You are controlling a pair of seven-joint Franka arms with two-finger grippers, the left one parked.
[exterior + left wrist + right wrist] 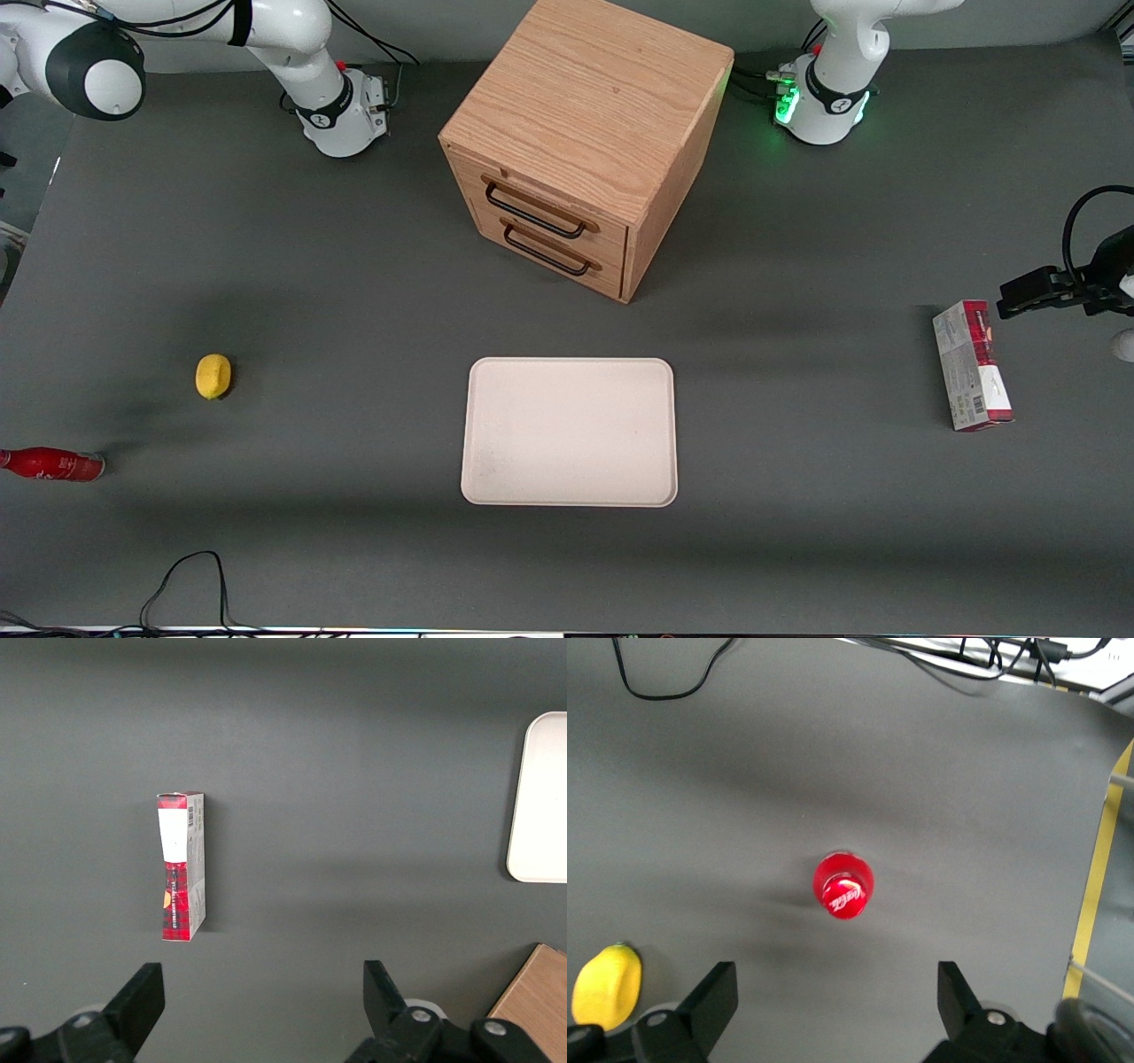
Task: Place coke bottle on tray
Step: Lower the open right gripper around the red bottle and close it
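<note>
The coke bottle (51, 464) is small and red and stands upright on the grey table at the working arm's end, near the table's edge. In the right wrist view I look straight down on its red cap (843, 886) with white lettering. My gripper (836, 973) hangs well above the table, a little off from the bottle, open with nothing between its black fingers (718, 988). The gripper itself is out of the front view. The cream-white tray (569, 431) lies flat mid-table in front of the wooden drawer cabinet (585, 142), with nothing on it.
A yellow lemon (213, 376) lies near the bottle, farther from the front camera. A red-and-grey carton (972, 365) lies toward the parked arm's end. A black cable (190, 576) loops at the table's near edge. A yellow strip (1097, 868) marks the table's end beside the bottle.
</note>
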